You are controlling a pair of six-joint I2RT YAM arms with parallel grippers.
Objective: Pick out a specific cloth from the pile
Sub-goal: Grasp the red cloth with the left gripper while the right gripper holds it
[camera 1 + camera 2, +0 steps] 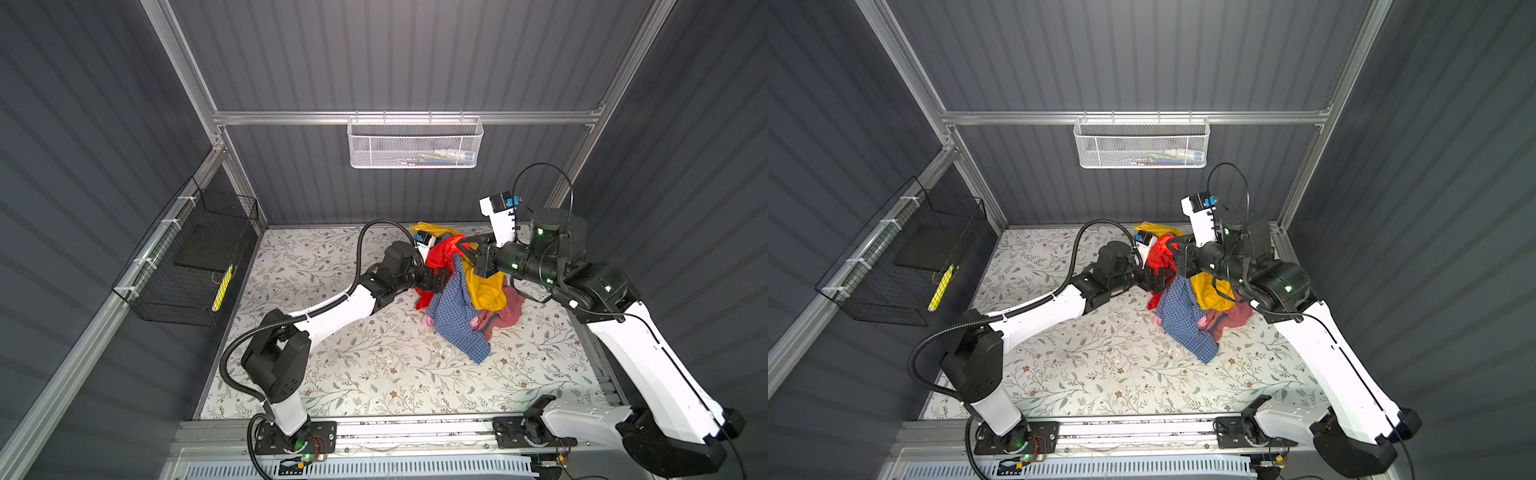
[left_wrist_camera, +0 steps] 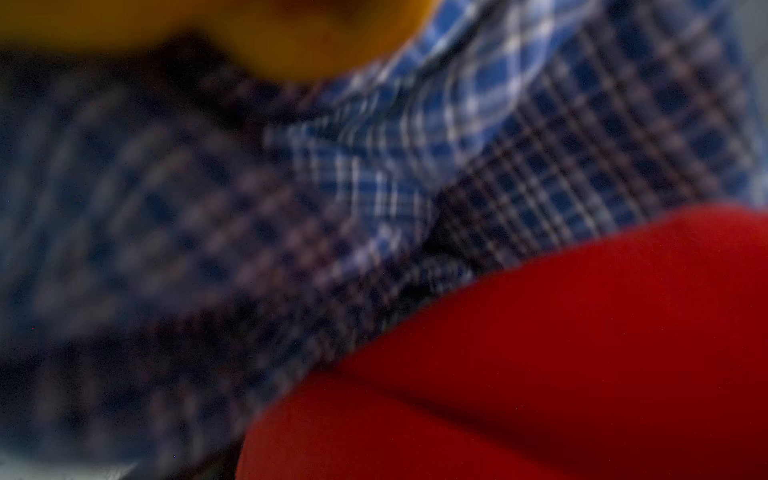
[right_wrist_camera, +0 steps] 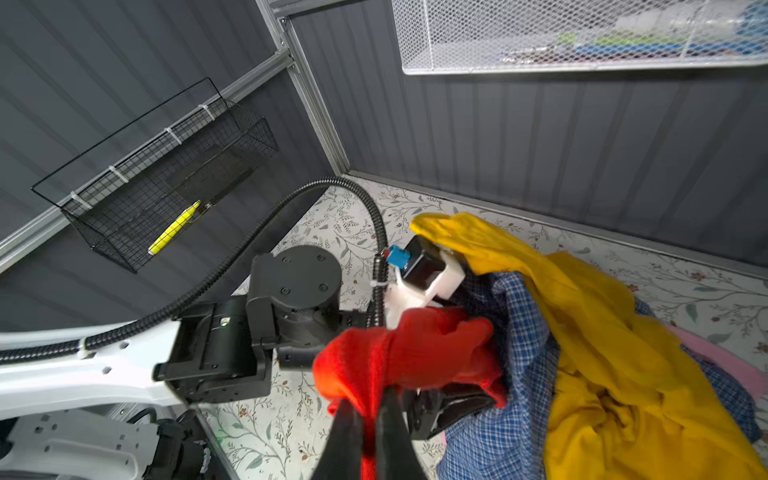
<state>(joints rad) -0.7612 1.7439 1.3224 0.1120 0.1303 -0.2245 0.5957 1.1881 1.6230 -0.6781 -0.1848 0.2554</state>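
Observation:
The cloth [image 1: 441,254] [image 1: 1155,255] is bright red-orange and is lifted at the back-left of the pile [image 1: 478,299]. My right gripper [image 3: 368,409] [image 1: 460,246] is shut on a bunched fold of the cloth [image 3: 415,353], whose free end hangs down over my left gripper. My left gripper [image 1: 442,279] [image 1: 1163,277] [image 3: 461,405] stands open, pushed in under the cloth against the blue checked shirt [image 1: 453,316]. The left wrist view is filled by blurred cloth [image 2: 561,353], checked shirt [image 2: 374,187] and yellow garment [image 2: 291,37]; no fingers show there.
The yellow garment [image 1: 486,286] and pink pieces [image 1: 505,313] lie under my right wrist on the floral table cover [image 1: 374,374]. A white mesh basket [image 1: 413,143] hangs on the back wall. On the left wall is a black wire basket [image 1: 187,257] with a yellow marker [image 1: 222,289].

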